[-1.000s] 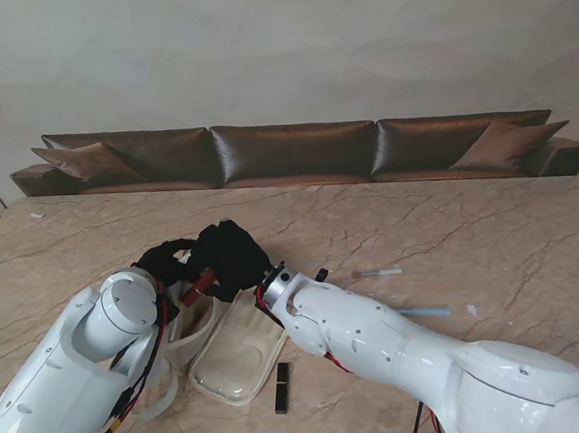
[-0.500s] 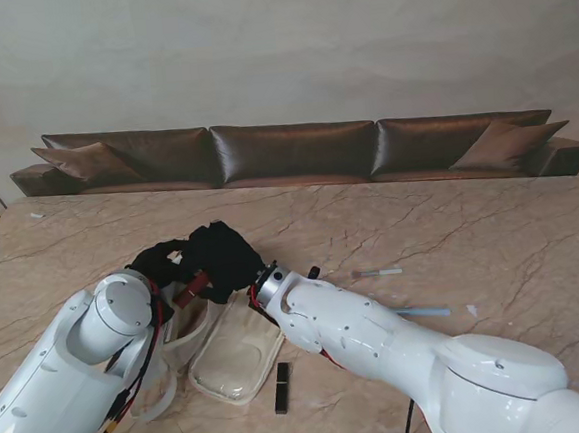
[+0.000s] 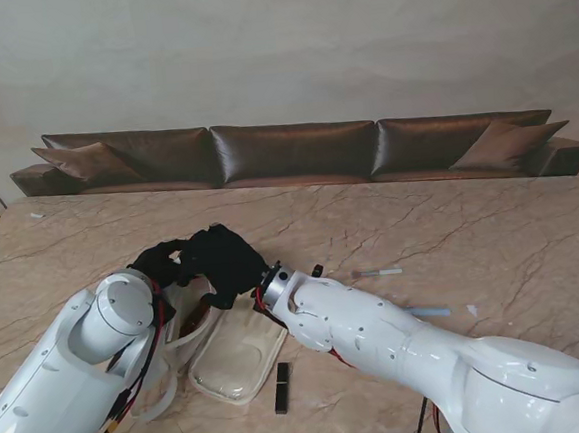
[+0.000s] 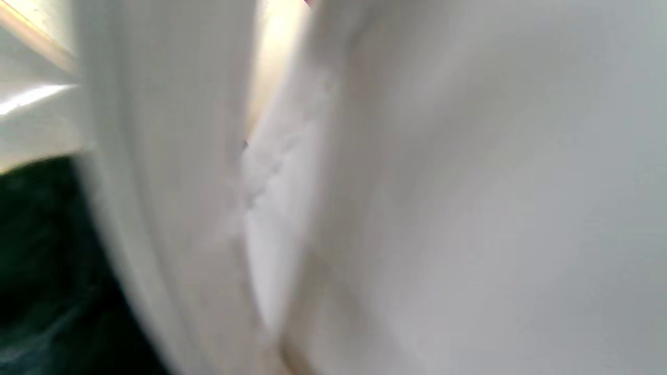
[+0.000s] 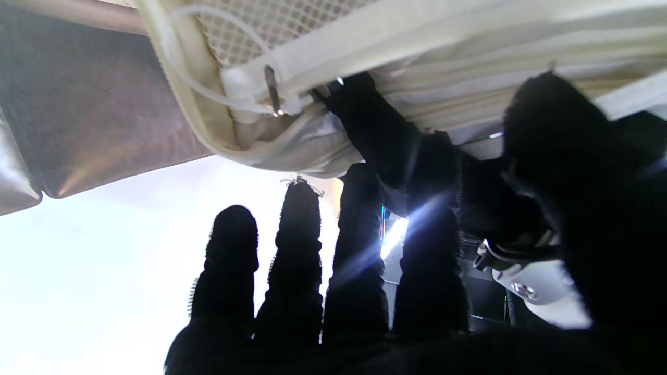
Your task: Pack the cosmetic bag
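Two gloved hands meet over a cream bag on a marble table, a long brown sofa behind.

The table (image 3: 490, 221) is beige veined stone under a plain pale wall, with the sofa (image 3: 294, 151) along its far edge. From the stand, the bag (image 3: 235, 353) lies open and flat between the arms; a dark tube (image 3: 282, 387) rests just beside its near edge, and two thin sticks (image 3: 377, 271) lie well apart to the right. The right hand (image 3: 228, 261) hovers over the bag's far end, touching the left hand (image 3: 158, 262). The right wrist view alone shows its fingers (image 5: 294, 250) straight, spread, holding nothing, and the bag's mesh lining (image 5: 271, 21). The left wrist view is a white blur; I cannot tell that hand's grip.
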You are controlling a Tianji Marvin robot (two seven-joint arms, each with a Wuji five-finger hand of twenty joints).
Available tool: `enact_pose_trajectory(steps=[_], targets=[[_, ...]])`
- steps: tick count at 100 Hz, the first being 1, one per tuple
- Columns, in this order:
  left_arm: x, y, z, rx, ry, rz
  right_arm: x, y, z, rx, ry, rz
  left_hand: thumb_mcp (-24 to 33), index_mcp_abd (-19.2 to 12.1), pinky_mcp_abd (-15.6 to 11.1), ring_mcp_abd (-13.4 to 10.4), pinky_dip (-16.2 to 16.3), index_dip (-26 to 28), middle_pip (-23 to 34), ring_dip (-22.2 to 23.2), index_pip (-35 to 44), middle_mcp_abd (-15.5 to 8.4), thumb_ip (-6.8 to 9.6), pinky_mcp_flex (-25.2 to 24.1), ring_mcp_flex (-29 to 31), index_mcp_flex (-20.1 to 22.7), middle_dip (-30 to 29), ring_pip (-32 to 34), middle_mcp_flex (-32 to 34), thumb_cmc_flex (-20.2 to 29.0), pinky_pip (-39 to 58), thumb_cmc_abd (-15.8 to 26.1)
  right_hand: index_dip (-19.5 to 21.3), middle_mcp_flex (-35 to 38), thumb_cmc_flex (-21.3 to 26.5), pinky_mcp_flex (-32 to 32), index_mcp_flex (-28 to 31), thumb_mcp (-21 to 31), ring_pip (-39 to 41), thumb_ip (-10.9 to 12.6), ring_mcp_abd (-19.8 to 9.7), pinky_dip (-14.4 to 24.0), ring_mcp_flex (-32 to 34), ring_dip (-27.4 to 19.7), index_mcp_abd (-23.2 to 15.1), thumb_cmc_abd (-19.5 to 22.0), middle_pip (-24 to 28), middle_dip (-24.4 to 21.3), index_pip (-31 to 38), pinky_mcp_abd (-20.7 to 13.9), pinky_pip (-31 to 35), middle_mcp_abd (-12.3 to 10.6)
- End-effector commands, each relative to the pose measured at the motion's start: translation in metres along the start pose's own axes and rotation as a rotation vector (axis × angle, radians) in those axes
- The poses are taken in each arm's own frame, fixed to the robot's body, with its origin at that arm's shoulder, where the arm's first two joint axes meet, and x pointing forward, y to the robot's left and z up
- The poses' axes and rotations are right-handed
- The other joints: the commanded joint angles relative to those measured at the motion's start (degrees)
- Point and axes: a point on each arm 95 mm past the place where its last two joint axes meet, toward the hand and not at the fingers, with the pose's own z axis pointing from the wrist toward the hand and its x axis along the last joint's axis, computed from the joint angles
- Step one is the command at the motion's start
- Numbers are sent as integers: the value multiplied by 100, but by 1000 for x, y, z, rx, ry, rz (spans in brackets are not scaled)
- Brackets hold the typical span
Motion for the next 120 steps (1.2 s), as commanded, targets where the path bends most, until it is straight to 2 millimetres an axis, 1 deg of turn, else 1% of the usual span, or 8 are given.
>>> enact_pose_trajectory(steps=[1,40,50,55,77,89,102,120], targets=[[6,10,-2,-31,12,-10,8,3,-1,-7,9,19,417,-46,-316,-1,-34,224,278,254,4758,-945,119,137,404,642,54,758,207,248,1360,641,-101,-127,-205,105,-390,105,-9,155,-40,4,152,-29,-9,163,-116,-72,-593,6,10,-4],[4,6,-2,-19,-11,-8,5,29,-56,85,-31,124,419,-42,-315,-3,-34,241,290,257,4778,-944,113,137,406,643,54,764,209,256,1360,643,43,905,147,1255,188,162,65,234,-44,211,1713,221,-149,284,-10,-19,-310,131,513,-175],[4,6,-1,-20,-18,-6,7,31,-75,126,-38,151,416,-42,-305,-5,-33,242,290,257,4778,-947,111,135,405,642,53,766,205,257,1361,641,-97,1115,265,1379,307,153,94,-262,-49,252,1895,452,-273,170,11,127,-164,151,621,-218],[3,6,0,-21,-21,-2,8,31,-84,152,-40,175,414,-48,-305,-13,-33,241,291,257,4776,-953,111,136,406,638,53,768,205,253,1360,647,-179,1129,330,1337,331,146,93,-375,-33,245,1871,489,-276,147,58,191,-103,169,595,-228],[3,5,-1,-16,-38,8,18,23,-122,241,-45,240,424,-49,-313,-20,-30,237,297,257,4783,-949,108,138,406,651,50,780,216,245,1364,630,-462,903,751,877,184,310,-33,-490,-16,175,1343,583,-400,260,197,517,82,130,244,-264],[3,6,-3,-9,-44,10,26,16,-138,280,-61,283,431,-50,-315,-19,-29,234,294,255,4785,-950,106,138,406,649,47,781,213,240,1365,630,-576,256,1100,-119,91,739,1,-221,-6,113,56,581,-448,519,110,576,175,-34,-216,-103],[3,9,-4,-5,-46,8,34,8,-151,308,-75,297,435,-56,-319,-26,-28,231,295,253,4785,-957,104,138,407,650,45,782,219,233,1366,628,-82,-367,1258,-580,149,1359,187,780,-16,75,-617,299,-393,950,137,510,-154,-140,-269,-7],[3,15,-6,-6,-40,8,43,-2,-168,370,-88,304,442,-60,-322,-25,-26,231,296,250,4792,-956,101,138,407,659,43,785,223,227,1367,620,61,-696,1831,-808,59,1583,167,862,-34,41,-918,239,-420,996,94,449,-241,-195,-321,48]])
